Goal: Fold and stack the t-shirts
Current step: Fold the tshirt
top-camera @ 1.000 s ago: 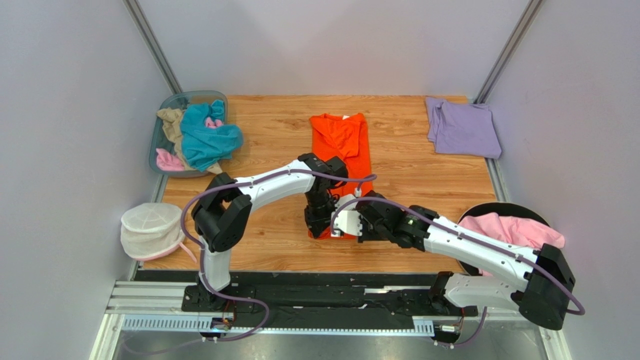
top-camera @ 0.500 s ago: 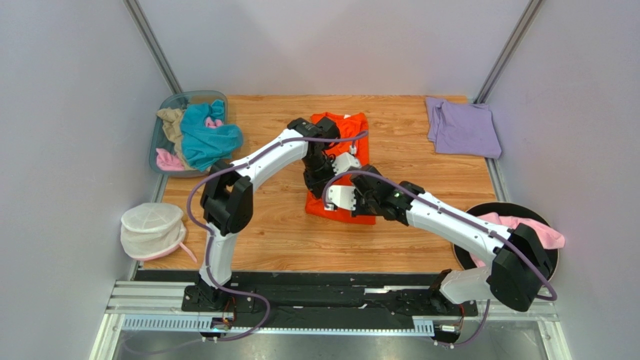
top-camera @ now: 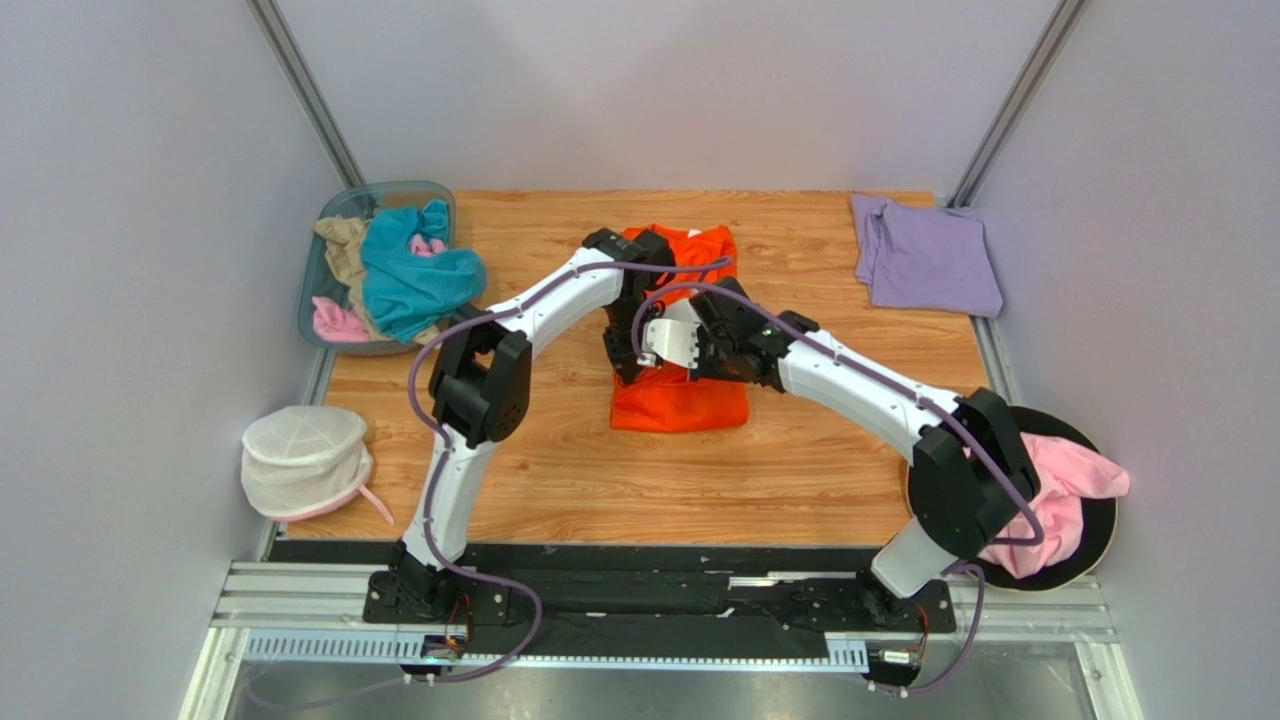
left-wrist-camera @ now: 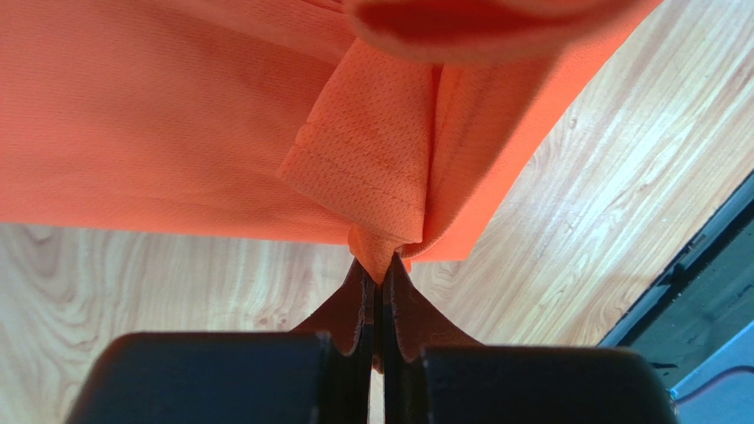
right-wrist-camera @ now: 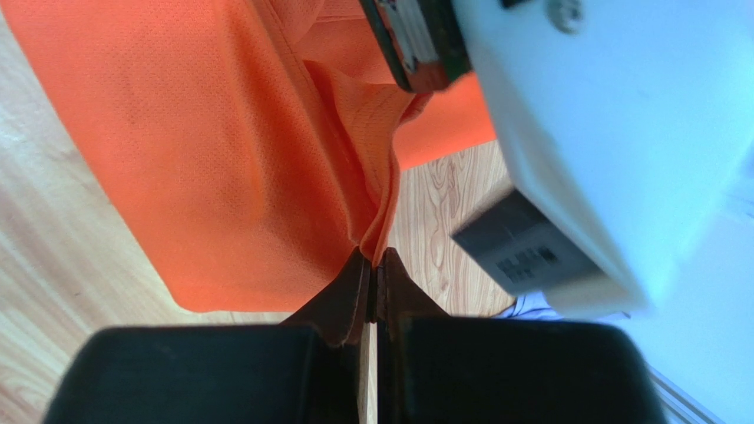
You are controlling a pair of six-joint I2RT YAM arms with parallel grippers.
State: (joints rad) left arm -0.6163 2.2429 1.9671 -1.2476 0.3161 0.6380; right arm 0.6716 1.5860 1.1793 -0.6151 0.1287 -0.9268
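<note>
Shirt [top-camera: 679, 402], bright orange with fine mesh weave, lies half-folded mid-frame on the wood table [top-camera: 819, 458], its bunched edge pinched tight by left gripper [left-wrist-camera: 382, 272] and right gripper [right-wrist-camera: 373, 259] alike.

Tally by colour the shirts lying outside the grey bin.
orange shirt: 1
lavender shirt: 1
pink shirt: 1
Total: 3
</note>
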